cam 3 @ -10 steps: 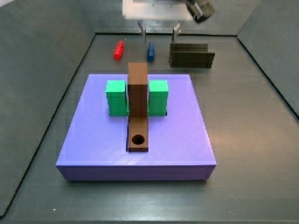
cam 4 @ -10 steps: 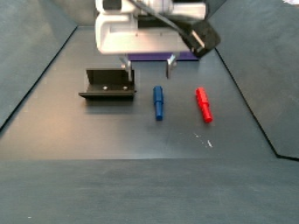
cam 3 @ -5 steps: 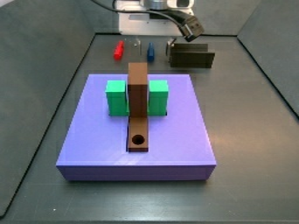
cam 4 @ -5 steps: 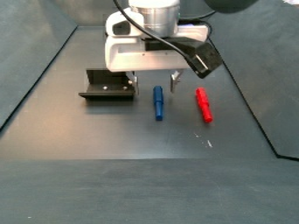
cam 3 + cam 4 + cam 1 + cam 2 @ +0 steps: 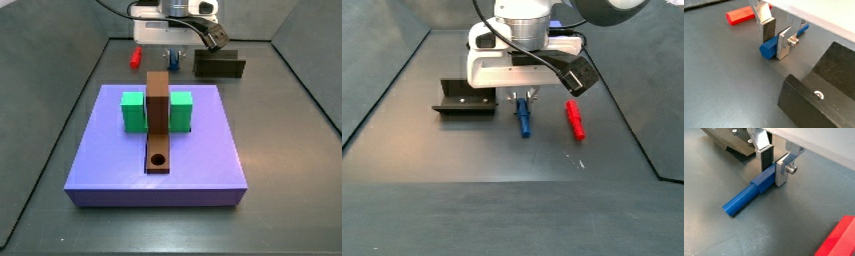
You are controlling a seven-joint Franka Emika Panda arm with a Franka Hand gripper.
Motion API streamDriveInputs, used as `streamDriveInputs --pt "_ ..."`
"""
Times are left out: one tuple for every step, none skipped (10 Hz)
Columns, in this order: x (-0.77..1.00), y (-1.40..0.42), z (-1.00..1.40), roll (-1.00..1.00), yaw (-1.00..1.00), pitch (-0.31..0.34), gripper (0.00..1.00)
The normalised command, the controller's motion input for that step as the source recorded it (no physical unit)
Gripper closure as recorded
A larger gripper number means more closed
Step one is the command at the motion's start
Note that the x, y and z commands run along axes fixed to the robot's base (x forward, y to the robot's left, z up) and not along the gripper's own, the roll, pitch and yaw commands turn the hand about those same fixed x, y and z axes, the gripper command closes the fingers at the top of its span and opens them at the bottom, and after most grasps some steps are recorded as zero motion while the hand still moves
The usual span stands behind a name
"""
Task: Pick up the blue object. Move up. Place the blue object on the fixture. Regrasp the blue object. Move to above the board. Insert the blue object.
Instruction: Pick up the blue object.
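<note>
The blue object (image 5: 749, 196) is observed lying flat on the dark grey matte floor, a slim round peg of smooth plastic appearance with a slightly thicker section along part of its length. In both wrist views the gripper (image 5: 773, 164) is seen lowered over one end of it, the flat silver fingers (image 5: 785, 43) with dark pads standing on either side of the peg; the jaws are set narrow about it, but whether the pads press on it cannot be told. In a side view the blue object (image 5: 521, 117) is seen just right of the fixture (image 5: 464, 98) and left of the red peg (image 5: 575, 118), the three well apart from one another, with the gripper (image 5: 520, 97) at the peg's far end. The fixture is shown as a dark, angular bracket with raised walls; small screw heads on it are visible in both wrist views and in a side view. The board (image 5: 158, 150) appears only in a side view, as a flat purple-blue slab near the camera bearing two green blocks (image 5: 134, 111) and a long brown bar (image 5: 158, 122) with a round hole at its near end. In that view the blue object (image 5: 174, 55) is visible below the gripper body.
</note>
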Motion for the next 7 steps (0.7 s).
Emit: streamDriveInputs --pt "0.00 0.00 0.00 0.00 0.00 0.000 1.00" --pt "0.00 0.00 0.00 0.00 0.00 0.000 1.00" --pt "0.00 0.00 0.00 0.00 0.00 0.000 1.00" --pt "0.00 0.00 0.00 0.00 0.00 0.000 1.00" --pt "0.00 0.00 0.00 0.00 0.00 0.000 1.00" --pt "0.00 0.00 0.00 0.00 0.00 0.000 1.00" --pt "0.00 0.00 0.00 0.00 0.00 0.000 1.00"
